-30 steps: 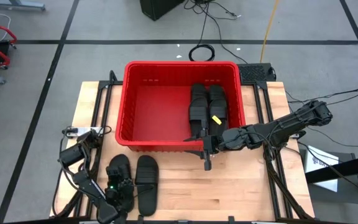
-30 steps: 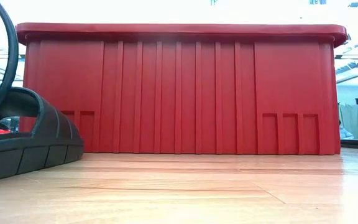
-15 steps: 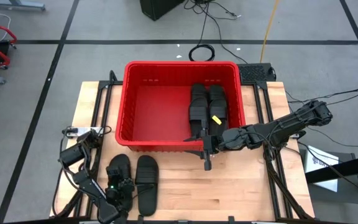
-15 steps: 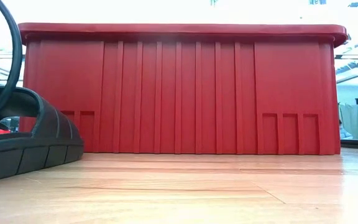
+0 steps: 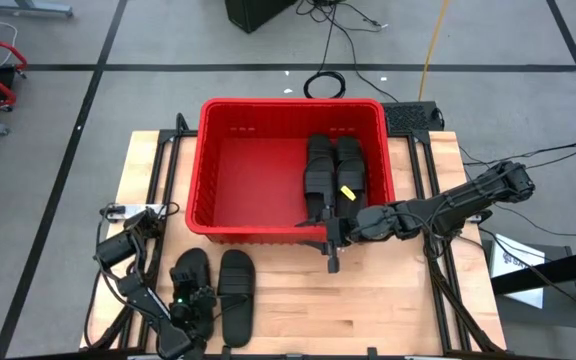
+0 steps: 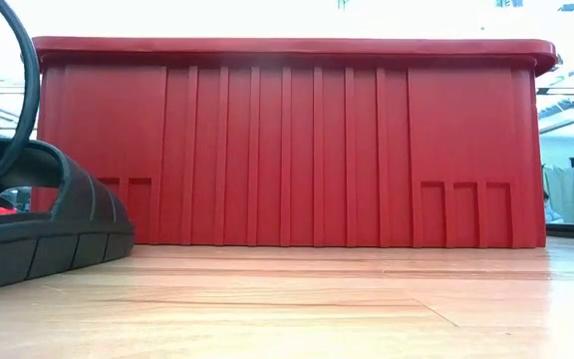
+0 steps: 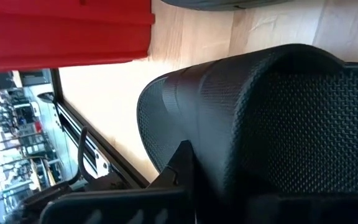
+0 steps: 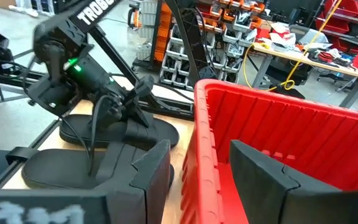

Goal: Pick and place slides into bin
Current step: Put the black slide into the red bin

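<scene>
The red bin [image 5: 258, 170] stands at the table's far middle, with two black slides [image 5: 334, 175] lying side by side against its right wall. Two more slides lie on the wood near the left front: a left one [image 5: 190, 272] and a right one [image 5: 236, 300], both sole down. My left gripper [image 5: 194, 306] is down on the left slide and shut. My right gripper [image 5: 333, 245] hangs open over the bin's near wall, a little right of its middle. One of its fingers [image 8: 148, 174] is outside the near wall [image 8: 207, 149] and the other is inside; neither touches the wall. My left gripper is shut on the left slide at its ribbed strap [image 7: 241, 124], coming from above at a slant. The slide lies sole down on the table. The strap fills the middle of the left wrist view and hides how the fingers meet it.
The bin's left half [image 5: 248, 180] holds nothing. Bare wood [image 5: 368, 310] lies in front of the bin to the right. In the low view a slide [image 6: 38, 219] lies before the bin's near wall [image 6: 287, 140]. Dark rails [image 5: 438, 280] run along the table's sides.
Both arms and all the slides keep their places in the high view. In the low view a dark curved line at the left edge has shifted a little toward the bin.
</scene>
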You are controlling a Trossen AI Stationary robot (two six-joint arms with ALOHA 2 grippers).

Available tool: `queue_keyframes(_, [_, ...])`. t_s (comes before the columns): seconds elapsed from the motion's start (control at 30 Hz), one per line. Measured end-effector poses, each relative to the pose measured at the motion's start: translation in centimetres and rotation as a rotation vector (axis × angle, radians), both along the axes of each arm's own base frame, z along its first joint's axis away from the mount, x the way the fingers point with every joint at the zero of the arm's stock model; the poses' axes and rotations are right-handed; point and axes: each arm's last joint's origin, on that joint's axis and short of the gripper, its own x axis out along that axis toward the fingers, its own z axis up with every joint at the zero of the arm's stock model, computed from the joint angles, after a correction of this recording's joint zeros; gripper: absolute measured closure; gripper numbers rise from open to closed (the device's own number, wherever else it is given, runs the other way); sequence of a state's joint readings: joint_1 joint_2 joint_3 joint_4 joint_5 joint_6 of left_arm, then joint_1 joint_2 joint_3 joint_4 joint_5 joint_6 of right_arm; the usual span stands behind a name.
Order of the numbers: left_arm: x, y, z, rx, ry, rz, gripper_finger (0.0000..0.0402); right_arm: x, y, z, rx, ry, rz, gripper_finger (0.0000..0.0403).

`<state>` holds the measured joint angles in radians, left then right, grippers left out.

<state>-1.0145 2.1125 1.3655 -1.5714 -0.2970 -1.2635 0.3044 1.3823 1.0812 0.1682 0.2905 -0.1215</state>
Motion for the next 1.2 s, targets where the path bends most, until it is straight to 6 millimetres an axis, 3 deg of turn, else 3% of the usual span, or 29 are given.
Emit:
queue_keyframes(0.23, [-0.4,0.0,2.1,-0.076,-0.065,0.045,0.0384,0.1,-0.7,-0.6,0.012,-0.025,-0.025,0.0248])
queue_keyframes(0.37, [-1.1,0.2,4.3,-0.128,-0.154,0.044,0.0397,0.1,-0.7,-0.6,0.004,-0.031,-0.022,0.0248])
queue_keyframes(0.53, [-2.1,0.5,7.5,-0.211,-0.266,0.009,0.0386,0.1,-0.7,-0.6,0.006,-0.031,-0.023,0.0248])
queue_keyframes(0.87, [-3.1,0.2,14.8,-0.437,-0.621,-0.274,0.0388,0.1,-0.7,-0.6,0.004,-0.031,-0.023,0.0248])
queue_keyframes(1.2, [-3.0,2.1,19.5,-0.449,-0.811,-0.529,0.0381,0.2,-0.7,-0.4,-0.041,-0.054,-0.012,0.0248])
